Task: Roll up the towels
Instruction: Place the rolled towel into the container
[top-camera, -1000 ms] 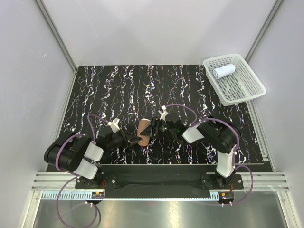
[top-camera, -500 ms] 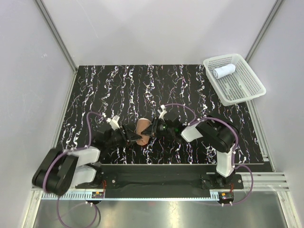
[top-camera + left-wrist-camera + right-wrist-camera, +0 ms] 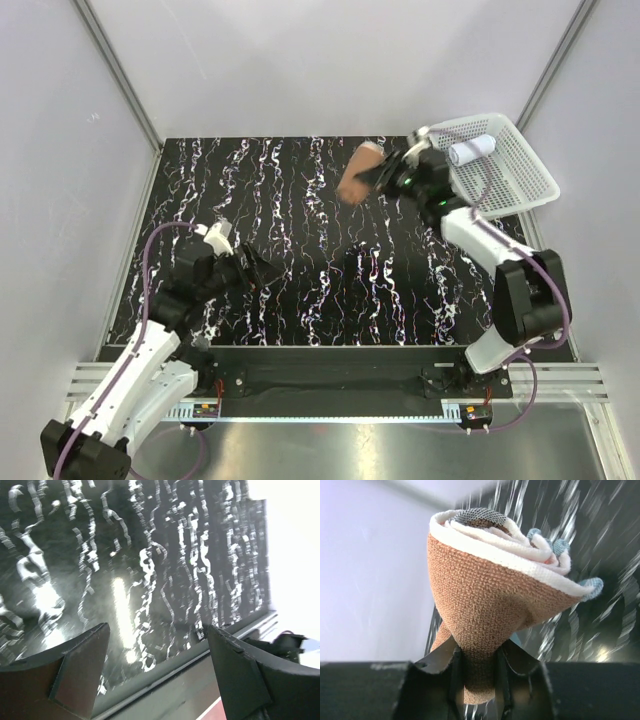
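The right arm's fingers (image 3: 520, 665) pinch the rolled brown-and-orange cloth towel (image 3: 355, 182) by one end, aloft over the black marbled bench (image 3: 300, 200) near the white plastic mesh basket (image 3: 520, 195), apparently to join the rolled white towel (image 3: 470, 150) inside, while the left arm's fingers (image 3: 80, 665) stand wide, empty.

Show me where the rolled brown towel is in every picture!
Top external: brown towel sits upper middle, held in the right gripper, left of the basket.
Left wrist: not in it.
Right wrist: fills the middle, pinched at its bottom end.
Shared landmark: the black table with white streaks.
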You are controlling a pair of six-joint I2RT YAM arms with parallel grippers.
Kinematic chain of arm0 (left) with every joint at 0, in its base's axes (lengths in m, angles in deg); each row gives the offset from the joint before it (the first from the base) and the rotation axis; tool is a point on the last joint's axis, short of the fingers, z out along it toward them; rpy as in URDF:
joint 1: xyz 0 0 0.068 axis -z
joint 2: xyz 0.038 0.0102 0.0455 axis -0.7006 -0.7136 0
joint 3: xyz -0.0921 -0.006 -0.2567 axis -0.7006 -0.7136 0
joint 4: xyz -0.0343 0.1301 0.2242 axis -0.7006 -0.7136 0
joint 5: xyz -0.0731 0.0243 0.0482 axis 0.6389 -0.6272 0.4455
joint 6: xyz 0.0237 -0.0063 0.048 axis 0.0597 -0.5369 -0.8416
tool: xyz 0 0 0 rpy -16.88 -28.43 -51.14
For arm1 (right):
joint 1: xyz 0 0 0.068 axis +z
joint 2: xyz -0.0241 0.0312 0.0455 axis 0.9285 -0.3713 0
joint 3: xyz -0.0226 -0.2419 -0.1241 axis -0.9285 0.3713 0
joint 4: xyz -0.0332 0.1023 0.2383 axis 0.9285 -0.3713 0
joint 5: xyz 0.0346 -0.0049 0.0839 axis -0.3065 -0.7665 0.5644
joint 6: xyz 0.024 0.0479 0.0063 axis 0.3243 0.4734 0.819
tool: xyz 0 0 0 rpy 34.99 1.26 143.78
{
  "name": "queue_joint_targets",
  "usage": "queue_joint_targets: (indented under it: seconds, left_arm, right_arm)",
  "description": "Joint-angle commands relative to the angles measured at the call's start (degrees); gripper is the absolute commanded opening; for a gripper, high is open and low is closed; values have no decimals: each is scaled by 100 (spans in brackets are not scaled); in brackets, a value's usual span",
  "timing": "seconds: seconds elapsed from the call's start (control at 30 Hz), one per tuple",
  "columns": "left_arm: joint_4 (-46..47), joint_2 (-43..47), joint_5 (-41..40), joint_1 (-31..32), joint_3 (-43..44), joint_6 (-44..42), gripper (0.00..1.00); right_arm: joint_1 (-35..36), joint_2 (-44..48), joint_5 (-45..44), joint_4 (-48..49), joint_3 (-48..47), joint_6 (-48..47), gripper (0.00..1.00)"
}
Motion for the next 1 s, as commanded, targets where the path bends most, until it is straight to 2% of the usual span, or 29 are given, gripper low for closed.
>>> queue_joint_targets:
  seconds: [0.0,0.1,0.23,0.4,0.63,0.8,0.97]
  left_arm:
    - [-1331,134,-591,21,863,-536,84]
    - [-1789,65,-925,21,1486,-922,85]
    - [-1773,143,-1524,21,1481,-1372,87]
    - [-1482,441,-1181,21,1348,-1434,87]
    - [-1456,504,-1287,12,1331,-1487,88]
    - [-1447,425,-1269,3,1339,-1513,88]
    - [-1430,354,-1261,3,1331,-1513,88]
  right_arm:
    - [-961,274,188,-1025,-832,-544,16]
    - [-1823,-7,347,-1228,-1517,-369,16]
    - [-2641,-385,268,-1080,-1887,-149,13]
    - [-3353,-1255,320,-719,-2449,106,13]
    - [-3846,-2520,487,-175,-3031,291,11]
    - [-4066,-3013,619,335,-2987,457,11]
    - [-4137,-3549,532,407,-3145,432,11]
